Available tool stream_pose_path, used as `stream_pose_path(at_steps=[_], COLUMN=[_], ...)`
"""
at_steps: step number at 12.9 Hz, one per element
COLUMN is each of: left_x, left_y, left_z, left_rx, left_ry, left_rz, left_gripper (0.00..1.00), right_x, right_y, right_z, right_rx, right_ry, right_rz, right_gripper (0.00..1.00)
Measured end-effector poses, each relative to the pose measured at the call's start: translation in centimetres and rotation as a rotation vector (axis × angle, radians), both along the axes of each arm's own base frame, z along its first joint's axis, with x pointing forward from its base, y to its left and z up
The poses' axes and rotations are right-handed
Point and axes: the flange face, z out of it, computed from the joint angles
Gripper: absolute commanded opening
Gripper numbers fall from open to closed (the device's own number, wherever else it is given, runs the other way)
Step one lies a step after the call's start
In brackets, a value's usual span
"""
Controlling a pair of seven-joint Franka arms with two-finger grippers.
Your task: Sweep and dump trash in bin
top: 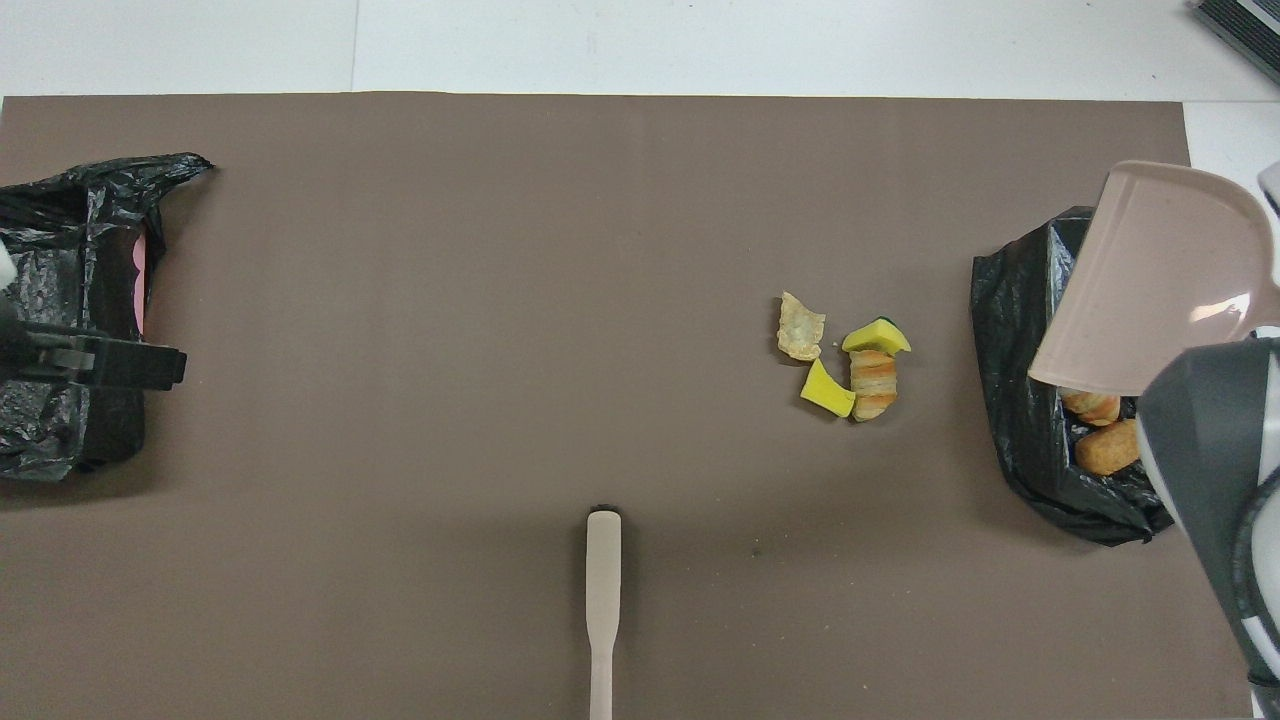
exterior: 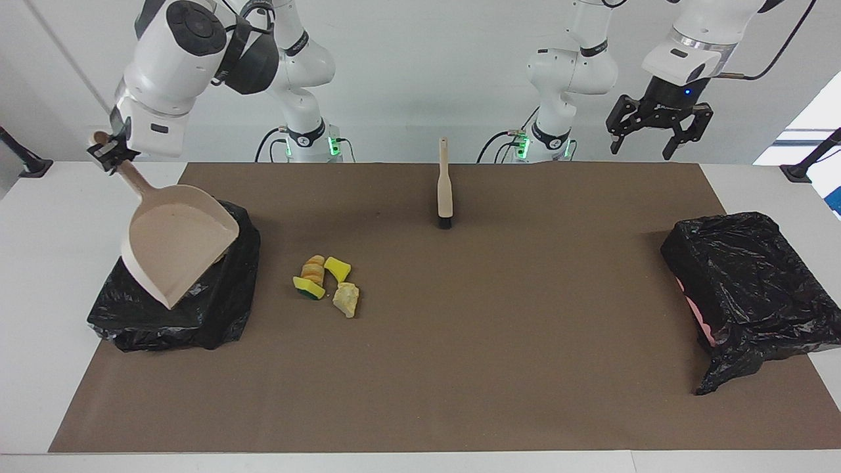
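Brown paper covers the white table (exterior: 39, 276) almost end to end, pale wall above, and we're mid-task with a first load apparently dumped. Landmark is the black-lined bin (exterior: 217, 315) at the right arm's end of the table. Over it hangs the beige plastic dustpan (exterior: 174, 246), tilted mouth-down and looking empty, its handle pinched firmly in the right gripper (exterior: 108, 150). Inside that bin, the overhead view shows two tan-orange bread-like lumps (top: 1100, 440) peeking out under the pan.

Not done, though! Just beside the bin, toward the middle of the table, four scraps of trash (exterior: 325, 284) sit bunched together on the paper: yellow-and-green sponge pieces and bready bits, touching or nearly so.

Well apart from the bin, nearer the robots, the beige wooden brush with black bristles (exterior: 445, 190) lies untouched. The left gripper (exterior: 657, 128) hovers high with fingers spread wide, empty, above a second black bag-lined bin (exterior: 755, 282) at the other end.

Next, I'd judge: dustpan down beside the pile, left gripper fetching that brush to sweep.
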Motion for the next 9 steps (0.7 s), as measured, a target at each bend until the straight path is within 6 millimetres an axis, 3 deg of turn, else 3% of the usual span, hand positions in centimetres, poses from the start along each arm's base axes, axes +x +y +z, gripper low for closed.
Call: stream_pose_path(at_steps=[2, 6, 9], left_x=[1.6, 2.9, 2.9], left_y=[2.0, 3.4, 4.5], left_z=[0.1, 0.5, 0.7], left_rx=[0.011, 0.019, 0.018], left_ry=[-0.004, -0.002, -0.003], left_rz=[-0.011, 0.004, 0.024], left_gripper=[1.00, 1.00, 1.00], right_x=[-0.2, -0.7, -0.3], right_y=[2.7, 8.5, 17.9], right_z=[-0.9, -2.2, -4.6], right_rx=[0.100, 0.283, 0.338], right_ry=[-0.108, -0.261, -0.353], right_rz=[-0.145, -0.442, -0.648], right_gripper=[0.00, 0.00, 0.00])
